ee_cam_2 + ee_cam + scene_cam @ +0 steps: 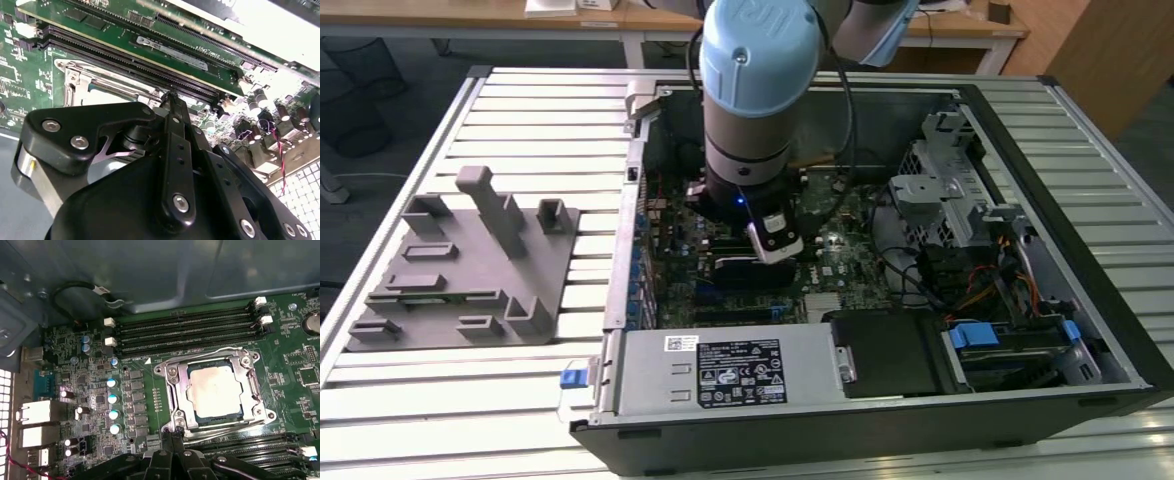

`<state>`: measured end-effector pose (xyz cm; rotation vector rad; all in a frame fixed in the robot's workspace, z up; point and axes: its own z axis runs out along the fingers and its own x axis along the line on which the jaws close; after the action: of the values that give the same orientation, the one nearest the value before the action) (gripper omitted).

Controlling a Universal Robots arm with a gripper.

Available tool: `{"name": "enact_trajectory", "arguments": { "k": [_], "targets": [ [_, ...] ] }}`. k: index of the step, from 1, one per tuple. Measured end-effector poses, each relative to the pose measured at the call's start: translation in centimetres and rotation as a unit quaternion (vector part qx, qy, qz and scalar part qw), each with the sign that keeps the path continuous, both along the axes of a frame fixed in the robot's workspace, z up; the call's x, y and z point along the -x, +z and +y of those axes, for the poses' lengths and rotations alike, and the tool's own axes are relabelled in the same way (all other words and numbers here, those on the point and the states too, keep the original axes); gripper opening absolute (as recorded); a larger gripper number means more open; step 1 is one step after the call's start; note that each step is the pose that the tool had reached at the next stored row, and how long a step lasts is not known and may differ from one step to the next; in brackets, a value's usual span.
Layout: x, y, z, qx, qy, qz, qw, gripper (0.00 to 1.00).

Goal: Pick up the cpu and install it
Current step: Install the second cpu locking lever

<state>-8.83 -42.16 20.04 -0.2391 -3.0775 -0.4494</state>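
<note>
Open PC case (881, 400) on slatted metal table (520, 110), desks behind, cpu (216, 390) seated in socket frame (172, 390), gripper (170, 436) fingertips together just beside frame, grey block (460, 265) beside case.

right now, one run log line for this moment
arm: inside open computer case | gripper: at socket frame edge | pale silver square cpu: seated in metal socket frame | grey block: on table

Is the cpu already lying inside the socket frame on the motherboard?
Yes, in the first wrist view the cpu lies flat inside the socket frame, apart from the gripper.
</note>
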Motion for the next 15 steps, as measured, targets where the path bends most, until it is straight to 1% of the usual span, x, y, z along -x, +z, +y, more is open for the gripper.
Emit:
{"name": "enact_trajectory", "arguments": {
  "k": [2,3,5,7,10,15],
  "targets": [
    [0.03,-0.03,-0.24,-0.0087,0.000,-0.0005,1.0000,0.11],
    [0.04,-0.05,-0.35,-0.0116,0.000,-0.0010,0.9999,0.11],
    [0.06,-0.08,-0.56,-0.0140,0.000,-0.0022,0.9999,0.11],
    [0.14,-0.16,-0.65,-0.0156,0.000,-0.0038,0.9999,0.11],
    [0.33,-0.34,-0.65,-0.0163,0.000,-0.0061,0.9998,0.11],
    [0.76,-0.61,-0.58,-0.0168,0.000,-0.0080,0.9998,0.11]
  ]
}}
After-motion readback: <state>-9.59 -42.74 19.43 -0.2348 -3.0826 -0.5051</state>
